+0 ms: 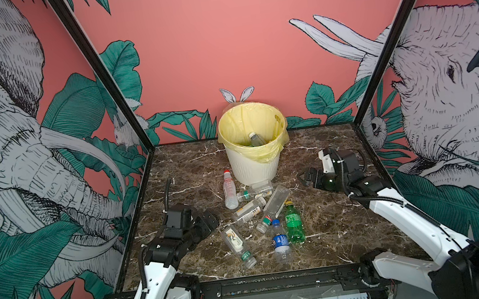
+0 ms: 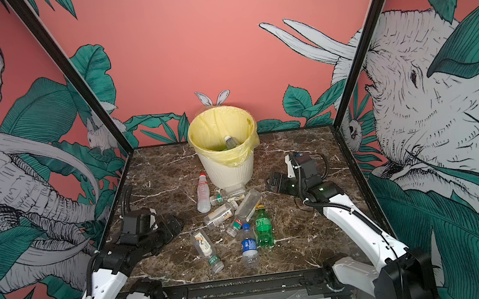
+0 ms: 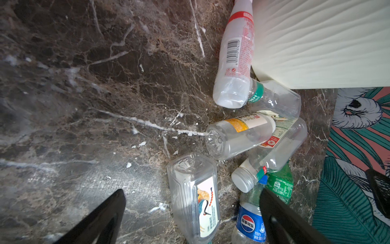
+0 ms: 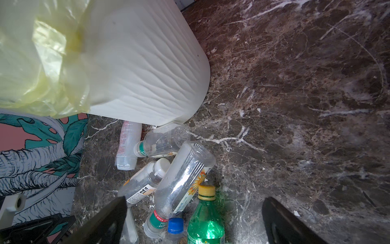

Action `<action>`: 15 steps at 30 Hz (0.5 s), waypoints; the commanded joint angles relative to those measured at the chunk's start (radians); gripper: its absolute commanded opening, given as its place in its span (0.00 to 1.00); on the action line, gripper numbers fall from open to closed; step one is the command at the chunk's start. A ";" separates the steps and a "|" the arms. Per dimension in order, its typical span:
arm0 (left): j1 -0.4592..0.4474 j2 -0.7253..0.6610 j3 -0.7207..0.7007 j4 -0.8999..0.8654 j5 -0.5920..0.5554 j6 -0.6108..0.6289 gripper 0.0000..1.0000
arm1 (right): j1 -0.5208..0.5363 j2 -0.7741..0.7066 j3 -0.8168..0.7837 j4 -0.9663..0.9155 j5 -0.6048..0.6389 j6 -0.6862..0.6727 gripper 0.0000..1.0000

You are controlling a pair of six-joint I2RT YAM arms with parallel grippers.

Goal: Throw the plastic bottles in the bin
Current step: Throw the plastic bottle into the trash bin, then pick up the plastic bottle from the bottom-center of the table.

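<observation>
Several plastic bottles lie in a heap on the marble table (image 1: 336,222) in front of the cream ribbed bin (image 1: 253,167), which has a yellow bag liner and a bottle (image 1: 257,138) inside. The heap includes a red-capped bottle (image 1: 230,190), a green yellow-capped bottle (image 1: 294,223), a blue-labelled bottle (image 1: 280,240) and a crane-labelled clear bottle (image 1: 236,241). My left gripper (image 1: 211,220) hovers open just left of the heap; the crane-labelled bottle (image 3: 194,196) lies below its spread fingers. My right gripper (image 1: 303,179) is open to the right of the bin, holding nothing; bare marble lies beneath it.
Black frame posts (image 1: 109,79) and printed walls close in the table on the left, right and back. A black rail (image 1: 265,282) runs along the front edge. The bin (image 2: 224,164) stands against the back wall at centre.
</observation>
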 commanded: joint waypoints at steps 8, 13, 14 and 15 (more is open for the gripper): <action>-0.085 0.041 -0.031 -0.060 -0.027 -0.089 0.99 | -0.005 -0.025 -0.037 0.029 0.002 0.030 0.99; -0.117 0.068 -0.015 -0.067 -0.054 -0.100 0.99 | -0.005 -0.033 -0.055 0.030 0.000 0.041 0.99; -0.126 0.071 -0.014 -0.067 -0.058 -0.107 0.99 | -0.005 -0.036 -0.058 0.027 0.002 0.044 0.99; -0.137 0.078 -0.016 -0.063 -0.063 -0.115 0.99 | -0.005 -0.040 -0.065 0.027 0.003 0.046 0.99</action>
